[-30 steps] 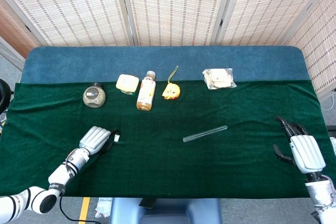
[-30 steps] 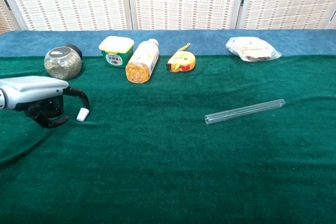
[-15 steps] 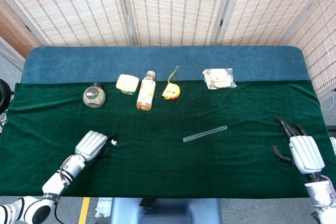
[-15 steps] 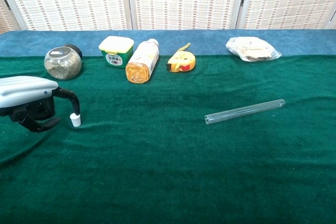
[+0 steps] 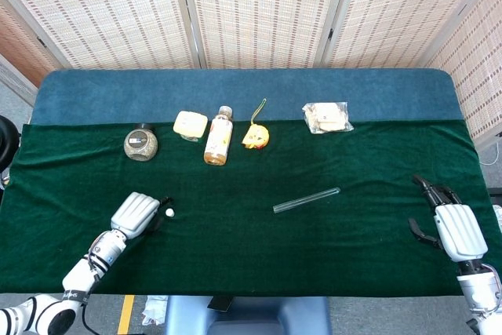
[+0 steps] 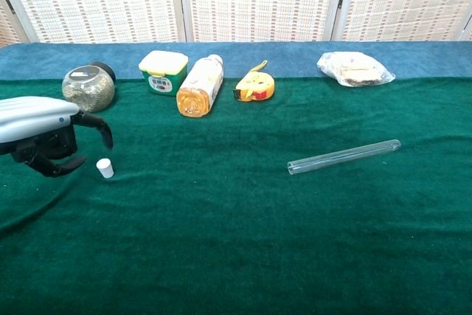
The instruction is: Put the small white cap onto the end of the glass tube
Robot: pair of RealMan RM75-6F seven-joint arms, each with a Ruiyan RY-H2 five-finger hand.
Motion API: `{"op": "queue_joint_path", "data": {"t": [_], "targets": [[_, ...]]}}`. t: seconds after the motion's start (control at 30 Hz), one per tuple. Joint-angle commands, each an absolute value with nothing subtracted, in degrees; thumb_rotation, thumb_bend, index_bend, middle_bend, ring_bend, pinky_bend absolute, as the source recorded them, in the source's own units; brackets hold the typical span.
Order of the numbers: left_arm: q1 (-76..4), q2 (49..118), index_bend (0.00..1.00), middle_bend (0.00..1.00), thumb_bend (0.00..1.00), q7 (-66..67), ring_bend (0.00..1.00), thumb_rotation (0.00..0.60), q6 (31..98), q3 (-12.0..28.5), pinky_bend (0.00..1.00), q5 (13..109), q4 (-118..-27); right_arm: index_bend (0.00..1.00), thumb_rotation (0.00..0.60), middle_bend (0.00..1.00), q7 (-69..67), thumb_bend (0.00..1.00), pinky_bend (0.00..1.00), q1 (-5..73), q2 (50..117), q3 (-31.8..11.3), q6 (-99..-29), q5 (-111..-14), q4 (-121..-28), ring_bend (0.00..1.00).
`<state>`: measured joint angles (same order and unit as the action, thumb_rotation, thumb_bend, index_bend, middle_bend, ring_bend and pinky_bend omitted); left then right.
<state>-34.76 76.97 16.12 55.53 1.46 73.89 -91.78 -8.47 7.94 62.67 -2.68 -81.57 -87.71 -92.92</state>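
Blue-topped table (image 5: pixel 243 88) draped with a dark green velvet cloth (image 5: pixel 251 256), whose far hem left a blue strip bare along the back edge; the cloth's near half lay broad and open between the two hands. Left hand (image 6: pixel 40 134), silver-backed with black fingers, hovered low near the left edge, fingers curled loosely apart and holding nothing. Right hand (image 5: pixel 451 221) sat near the right edge, seen only from the head view, fingers spread and holding nothing. Clear glass tube (image 6: pixel 344 156) lay on its side right of centre, slanted, well apart from both hands, open cloth all round it. Orange-filled plastic bottle (image 6: pixel 199 86) lay on its side at the hem; its label was too small to read. Round glass jar of greenish grains (image 6: pixel 88 88) lay on its side behind the left hand. Clear bag of pale contents (image 6: pixel 354 68) lay at back right. Pale yellow lidded tub (image 6: pixel 163 71), green label unreadable. Yellow tape measure (image 6: pixel 255 86). Small white cap (image 6: pixel 105 168) stood upright on the cloth just beside the left fingertips, not touching.
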Motion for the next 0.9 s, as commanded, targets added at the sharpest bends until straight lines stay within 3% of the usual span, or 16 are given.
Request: {"op": "queue_joint_path", "data": {"t": [0.03,0.37,0.9], "targets": [[-34.9,78.4,0.37,0.98,0.48,16.2,0.9,0.6,55.7,1.8,0.83,74.2,-90.0,0.04,0.6,0.2,-8.5,0.45,0.17,8.0,62.7,-2.7,-81.5,-87.7,-92.9,0.3],[-35.1,82.0,0.46,0.98,0.46,15.0,0.91,0.6,55.6,2.2,0.83,74.5,-85.4,0.04,0.6,0.2,-8.8,0.45,0.17,7.8,62.6,-2.7,-81.1,-87.1,-92.8,0.3],[-34.4,83.5,0.42,0.98,0.38,15.8,0.91,0.6,57.0,2.2,0.83,74.9,-84.1,0.04,0.6,0.2,-8.9,0.45,0.17,8.0,62.5,-2.6,-80.5,-87.2,-92.9,0.31]]}}
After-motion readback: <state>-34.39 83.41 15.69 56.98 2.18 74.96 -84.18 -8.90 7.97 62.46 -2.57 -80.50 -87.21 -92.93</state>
